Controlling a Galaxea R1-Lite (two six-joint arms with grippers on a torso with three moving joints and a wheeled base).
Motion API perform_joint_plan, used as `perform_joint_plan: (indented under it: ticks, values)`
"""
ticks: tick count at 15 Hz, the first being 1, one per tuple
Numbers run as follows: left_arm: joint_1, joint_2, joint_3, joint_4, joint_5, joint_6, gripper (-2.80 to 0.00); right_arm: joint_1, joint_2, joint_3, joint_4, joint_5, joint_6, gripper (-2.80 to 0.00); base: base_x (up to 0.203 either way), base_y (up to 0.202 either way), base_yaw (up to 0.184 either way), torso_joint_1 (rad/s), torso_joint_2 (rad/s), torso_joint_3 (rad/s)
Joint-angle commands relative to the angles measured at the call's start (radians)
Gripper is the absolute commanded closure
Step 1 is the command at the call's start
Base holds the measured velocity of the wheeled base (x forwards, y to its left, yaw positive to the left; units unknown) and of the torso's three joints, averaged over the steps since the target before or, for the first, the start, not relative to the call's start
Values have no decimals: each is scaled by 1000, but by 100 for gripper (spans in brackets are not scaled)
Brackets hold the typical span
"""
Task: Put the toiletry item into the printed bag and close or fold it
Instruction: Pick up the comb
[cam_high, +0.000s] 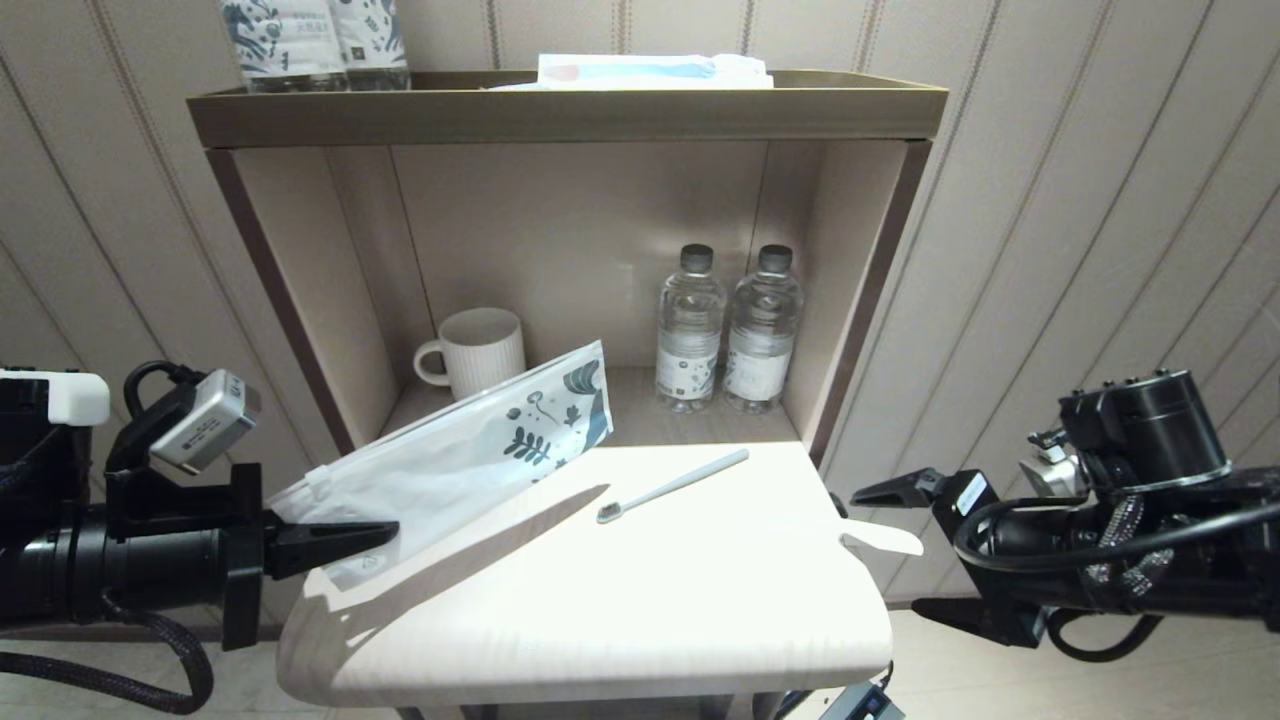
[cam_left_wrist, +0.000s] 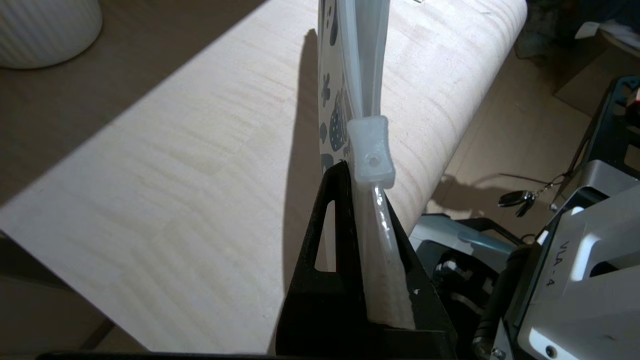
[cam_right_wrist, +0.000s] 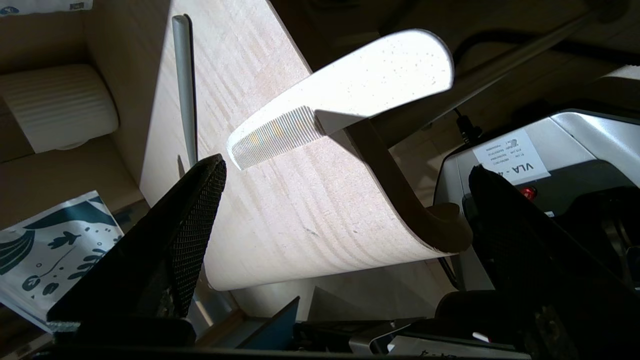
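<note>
The left gripper (cam_high: 385, 532) clamps the printed bag (cam_high: 470, 455) at its zipper end. The right gripper (cam_high: 900, 550), jaws wide, hovers beside the table (cam_high: 600, 610); a grey unit below the table reads "VLA".

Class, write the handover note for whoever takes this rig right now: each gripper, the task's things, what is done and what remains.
Left gripper: shut on the printed bag at its zipper end, holding it tilted up over the table, printed end toward the shelf.
Right gripper: open and empty, off the table's right edge beside the comb.
Comb: lying loose on the table, outside the bag.
Done: bag lifted and held.
Left: pick up the comb, slide it into the bag, then close or fold it.
</note>
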Motion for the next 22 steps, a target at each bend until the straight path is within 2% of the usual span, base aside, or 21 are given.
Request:
perform_joint_plan:
  ticks: [1, 10, 14, 16, 18, 22]
  values:
    - [-5, 12, 0, -2, -5, 3, 0, 3, 24, -7, -1, 2, 7, -280, 0, 0, 0, 0, 0, 0]
    - [-5, 21, 1, -3, -5, 13, 0, -6, 89, 58, -188, -5, 7, -280, 0, 0, 0, 0, 0, 0]
    - [-4, 21, 1, -3, -6, 12, 0, -1, 86, 161, -395, -19, 11, -280, 0, 0, 0, 0, 0, 0]
    - [-6, 23, 1, -4, -6, 12, 0, 8, 89, 210, -478, -80, 13, -280, 0, 0, 0, 0, 0, 0]
    - [-4, 23, 1, -3, -6, 12, 0, 34, 91, 252, -567, -94, 13, -280, 0, 0, 0, 0, 0, 0]
    - [-4, 28, 1, -3, -6, 12, 0, 42, 132, 296, -688, -122, 16, -280, 0, 0, 0, 0, 0, 0]
